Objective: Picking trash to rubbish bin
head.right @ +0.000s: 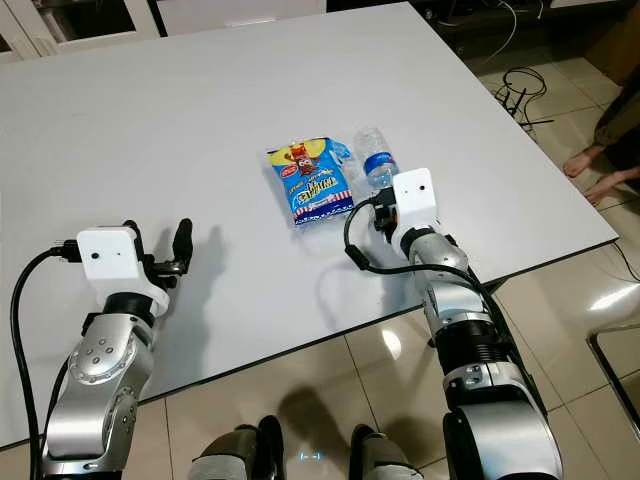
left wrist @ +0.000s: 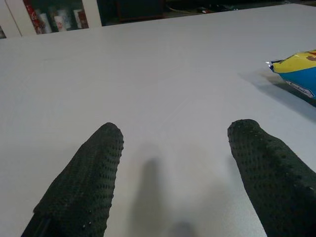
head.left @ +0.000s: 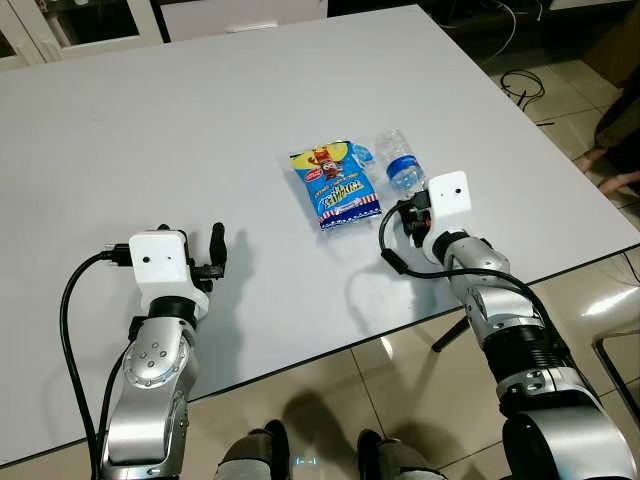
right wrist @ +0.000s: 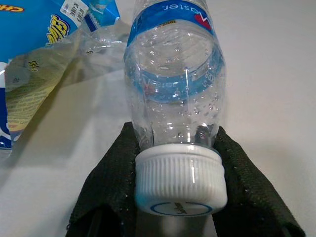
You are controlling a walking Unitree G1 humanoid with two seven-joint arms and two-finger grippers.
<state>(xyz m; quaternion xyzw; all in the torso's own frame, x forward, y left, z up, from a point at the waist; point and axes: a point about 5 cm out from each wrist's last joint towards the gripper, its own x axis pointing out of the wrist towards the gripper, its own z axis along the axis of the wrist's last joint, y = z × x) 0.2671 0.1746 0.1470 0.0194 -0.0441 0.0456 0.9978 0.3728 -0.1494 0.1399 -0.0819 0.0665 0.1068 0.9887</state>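
Your right gripper (right wrist: 180,163) pinches the plastic bottle (head.left: 400,163) at its capped neck; it and the snack bag (head.left: 335,184) to its left remain unbinned. Left gripper (left wrist: 175,168) sits spread, idle.

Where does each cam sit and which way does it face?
Left and right eye views: head, looking down at the white table; both silver arms show.
Left wrist view: along the open left gripper across the table.
Right wrist view: along the right gripper, fingers on the neck of the clear plastic bottle.
Shared: the blue and yellow snack bag is in all views.
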